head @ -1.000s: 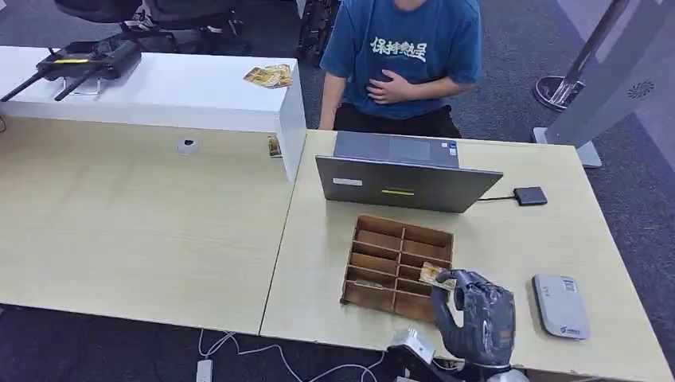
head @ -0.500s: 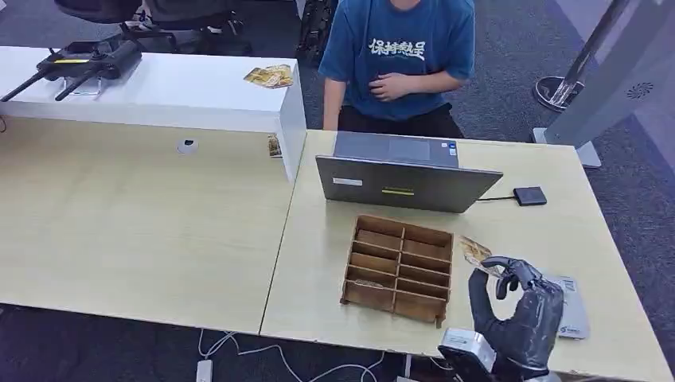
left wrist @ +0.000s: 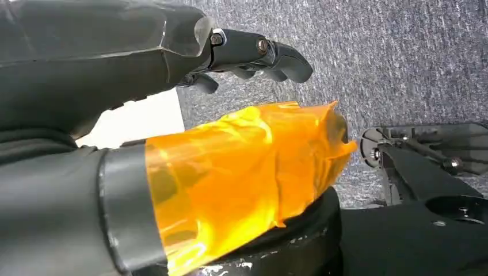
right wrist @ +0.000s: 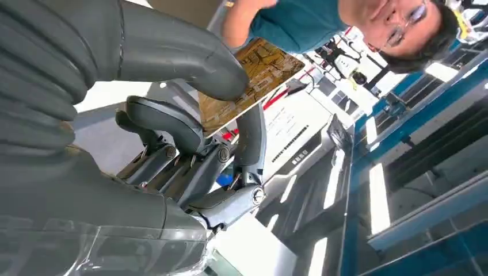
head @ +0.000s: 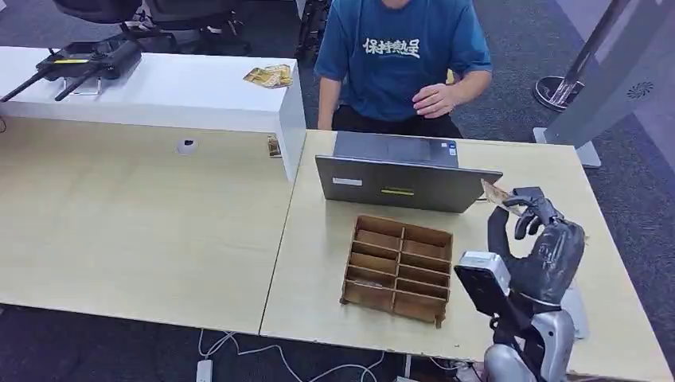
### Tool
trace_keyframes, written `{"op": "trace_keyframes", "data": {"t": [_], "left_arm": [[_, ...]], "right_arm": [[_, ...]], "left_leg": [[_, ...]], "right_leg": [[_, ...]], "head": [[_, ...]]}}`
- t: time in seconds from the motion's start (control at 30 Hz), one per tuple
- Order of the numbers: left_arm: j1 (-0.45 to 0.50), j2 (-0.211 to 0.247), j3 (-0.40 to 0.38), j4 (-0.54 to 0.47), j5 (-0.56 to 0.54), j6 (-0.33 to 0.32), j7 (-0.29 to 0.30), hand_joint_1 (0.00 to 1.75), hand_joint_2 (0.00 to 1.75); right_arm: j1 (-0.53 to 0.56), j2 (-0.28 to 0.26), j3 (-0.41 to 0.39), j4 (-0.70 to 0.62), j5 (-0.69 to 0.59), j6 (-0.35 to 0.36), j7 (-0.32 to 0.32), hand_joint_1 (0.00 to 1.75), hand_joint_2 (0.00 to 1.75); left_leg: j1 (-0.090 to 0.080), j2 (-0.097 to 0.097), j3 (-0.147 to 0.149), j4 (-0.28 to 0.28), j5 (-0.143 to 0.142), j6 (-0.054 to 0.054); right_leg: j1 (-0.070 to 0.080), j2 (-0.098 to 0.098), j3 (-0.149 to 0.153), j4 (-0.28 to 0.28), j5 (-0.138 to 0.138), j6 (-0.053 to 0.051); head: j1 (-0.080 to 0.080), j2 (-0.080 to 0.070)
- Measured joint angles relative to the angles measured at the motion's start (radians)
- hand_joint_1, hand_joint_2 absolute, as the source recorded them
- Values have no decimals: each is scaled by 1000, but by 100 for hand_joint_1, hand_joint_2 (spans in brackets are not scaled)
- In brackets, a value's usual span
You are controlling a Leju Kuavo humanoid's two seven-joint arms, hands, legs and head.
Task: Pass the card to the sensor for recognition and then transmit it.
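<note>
My right hand point(head: 535, 239) is raised above the right side of the light wooden desk point(head: 318, 263), level with the laptop's right end. It pinches a brown patterned card point(head: 497, 193) between thumb and fingers, and the card sticks out toward the person. In the right wrist view the card point(right wrist: 253, 80) sits under the thick thumb point(right wrist: 172, 52). The white card reader point(head: 579, 312) lies near the desk's front right, mostly hidden by my arm. My left hand point(left wrist: 172, 115) hangs over grey carpet, holding nothing, its thumb wrapped in orange film.
A wooden divided organizer point(head: 398, 267) stands in front of a grey laptop point(head: 406, 185). A person in a blue shirt point(head: 402, 56) sits behind the desk with one hand point(head: 434, 100) out. A white counter point(head: 159, 91) with cards point(head: 269, 76) lies at the back left.
My right hand lifted the card from the organizer's front right corner, carried it right over the reader, then up and away toward the person. The person's hand left their chest.
</note>
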Motion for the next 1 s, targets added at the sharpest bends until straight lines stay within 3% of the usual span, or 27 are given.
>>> {"op": "trace_keyframes", "data": {"t": [0.37, 0.57, 1.0], "left_arm": [[-2, 3, -13, 0, -51, -16, 20, 0, 0], [-3, 6, -35, 0, -74, -24, 28, 0, 0], [-3, 7, -57, 0, -85, -28, 34, 0, 0]], "right_arm": [[-270, 5, 73, 209, 79, 109, 96, 175, 175], [-411, 33, 97, 354, 108, 131, 134, 175, 175], [-517, 74, 110, 498, 111, 131, 137, 175, 175]], "left_leg": [[0, 0, 0, 0, 1, 0], [0, 0, 0, 0, 1, 0], [0, 0, 0, 0, 1, 0]], "right_leg": [[0, 1, 0, 0, 1, 1], [0, 0, 0, 0, 1, 1], [0, 0, 0, 0, 1, 1]], "head": [[0, 0], [0, 0], [0, 0]]}}
